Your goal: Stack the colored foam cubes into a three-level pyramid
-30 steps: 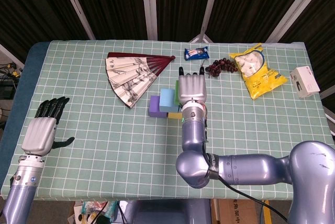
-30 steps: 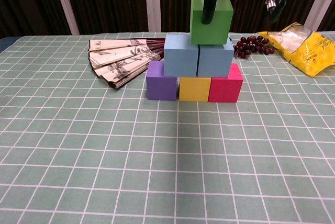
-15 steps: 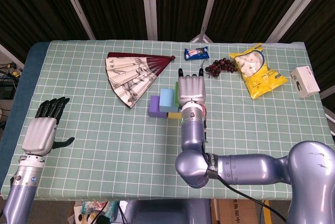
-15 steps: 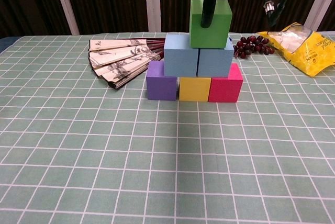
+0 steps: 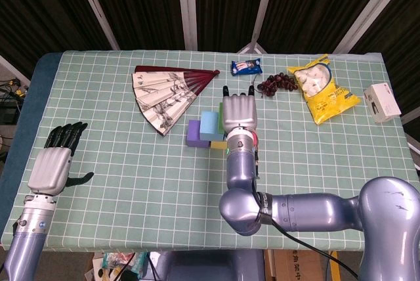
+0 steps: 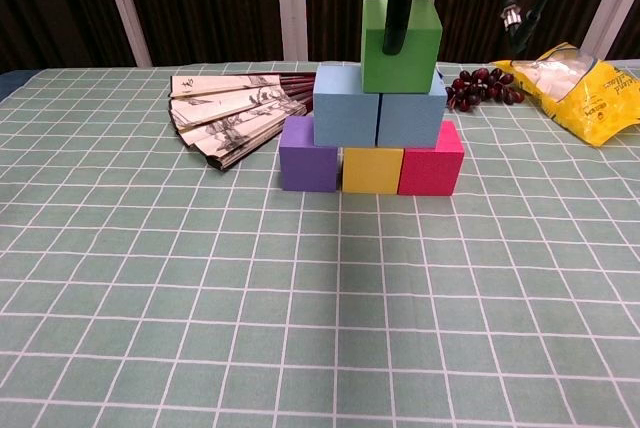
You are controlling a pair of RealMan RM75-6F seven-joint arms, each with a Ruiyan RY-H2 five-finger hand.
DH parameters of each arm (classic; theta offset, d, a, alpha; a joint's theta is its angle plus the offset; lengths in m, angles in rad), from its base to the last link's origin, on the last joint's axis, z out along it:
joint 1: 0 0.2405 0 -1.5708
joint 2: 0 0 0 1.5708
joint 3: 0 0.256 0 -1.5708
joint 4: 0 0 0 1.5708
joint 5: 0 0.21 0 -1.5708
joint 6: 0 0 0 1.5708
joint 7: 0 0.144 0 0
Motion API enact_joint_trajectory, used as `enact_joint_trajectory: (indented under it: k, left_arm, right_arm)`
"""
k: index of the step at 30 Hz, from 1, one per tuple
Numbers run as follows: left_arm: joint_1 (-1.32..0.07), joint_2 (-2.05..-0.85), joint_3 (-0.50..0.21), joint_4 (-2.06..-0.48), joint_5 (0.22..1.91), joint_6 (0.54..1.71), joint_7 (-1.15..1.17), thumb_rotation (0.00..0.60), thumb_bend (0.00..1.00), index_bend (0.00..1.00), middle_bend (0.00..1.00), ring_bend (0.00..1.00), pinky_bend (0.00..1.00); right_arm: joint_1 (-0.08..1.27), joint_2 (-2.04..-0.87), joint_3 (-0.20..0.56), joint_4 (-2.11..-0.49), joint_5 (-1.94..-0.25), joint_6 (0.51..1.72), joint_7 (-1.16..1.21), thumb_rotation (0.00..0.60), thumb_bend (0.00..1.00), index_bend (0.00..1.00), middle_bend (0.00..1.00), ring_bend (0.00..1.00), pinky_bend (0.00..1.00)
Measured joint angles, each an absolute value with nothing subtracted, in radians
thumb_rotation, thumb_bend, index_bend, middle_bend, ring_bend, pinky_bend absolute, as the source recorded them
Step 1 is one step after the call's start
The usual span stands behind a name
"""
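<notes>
Head view, looking down: a table covered by a pale green cloth with a white grid, dark curtains and slanted metal bars behind it. At the far side lie a spread paper fan with dark red ribs, a small blue packet, a bunch of dark grapes, a shiny yellow snack bag and, at the right edge, a white box. The right hand reaches over the middle of the table and covers most of the block stack; only a purple cube and a light blue cube show clearly. The left hand rests near the left edge, fingers apart, holding nothing.

Chest view, from the near side: the stack stands mid-table, matte square blocks. Purple, yellow cube and pink cube form the bottom row, two light blue cubes sit on them, and a green cube is on top, slightly right of centre. A dark finger lies down its front face; the rest of that hand is cut off above, so the grip itself cannot be made out.
</notes>
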State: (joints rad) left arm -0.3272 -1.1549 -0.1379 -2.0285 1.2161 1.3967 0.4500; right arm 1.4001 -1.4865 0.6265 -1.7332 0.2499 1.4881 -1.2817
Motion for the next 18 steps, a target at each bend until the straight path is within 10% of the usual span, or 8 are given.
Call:
enact_joint_trajectory:
  k: [18]
  left_arm:
    - [-0.327, -1.155, -0.139, -2.027, 1.213, 1.398, 0.449, 0.600, 0.08, 0.00, 0.05, 0.06, 0.02]
  right_arm:
    - [1.392, -1.500, 0.618, -1.728, 0.239, 1.474, -1.275, 0.600, 0.28, 0.01, 0.38, 0.24, 0.00]
